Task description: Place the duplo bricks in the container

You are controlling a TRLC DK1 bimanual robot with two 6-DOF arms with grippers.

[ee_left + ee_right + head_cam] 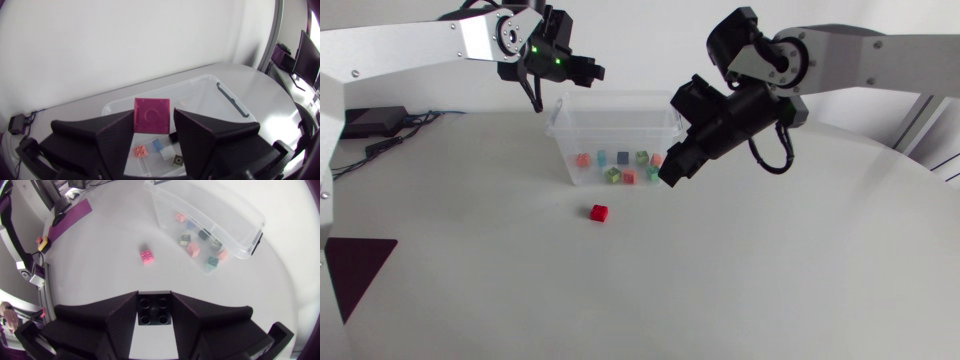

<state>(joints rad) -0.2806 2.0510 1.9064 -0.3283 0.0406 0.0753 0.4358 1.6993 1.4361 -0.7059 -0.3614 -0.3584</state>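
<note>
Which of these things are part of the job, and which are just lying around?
Job:
clear container
loose bricks inside it
red brick on the table
magenta brick in the left jaws
black brick in the right jaws

Lying about:
dark purple mat
black box with cables

Too small from the head view to tell by shape: bricks (618, 168) in the container (565, 125). Masked at its 3 o'clock end by the right gripper (670, 176). From the left wrist, hidden behind the left gripper (152, 120): container's near wall.
</note>
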